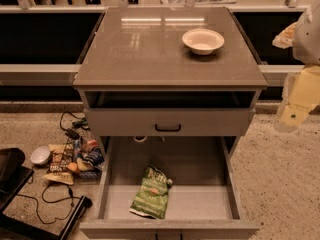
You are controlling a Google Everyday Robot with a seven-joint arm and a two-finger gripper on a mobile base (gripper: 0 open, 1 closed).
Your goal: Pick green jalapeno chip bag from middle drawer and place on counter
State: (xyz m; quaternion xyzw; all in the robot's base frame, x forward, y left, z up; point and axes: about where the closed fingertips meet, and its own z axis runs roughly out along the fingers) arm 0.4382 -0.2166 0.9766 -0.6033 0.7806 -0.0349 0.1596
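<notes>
The green jalapeno chip bag lies flat on the grey floor of the open middle drawer, left of centre and near the front. The counter is the glossy grey-brown cabinet top above it. My gripper hangs at the right edge of the view, beside the cabinet's right side, higher than the counter top. It is well away from the bag, up and to the right.
A white bowl stands on the counter's back right. The shallower drawer front with a black handle sits above the open drawer. Multicoloured snack packets, a small white bowl and cables lie on the floor at left.
</notes>
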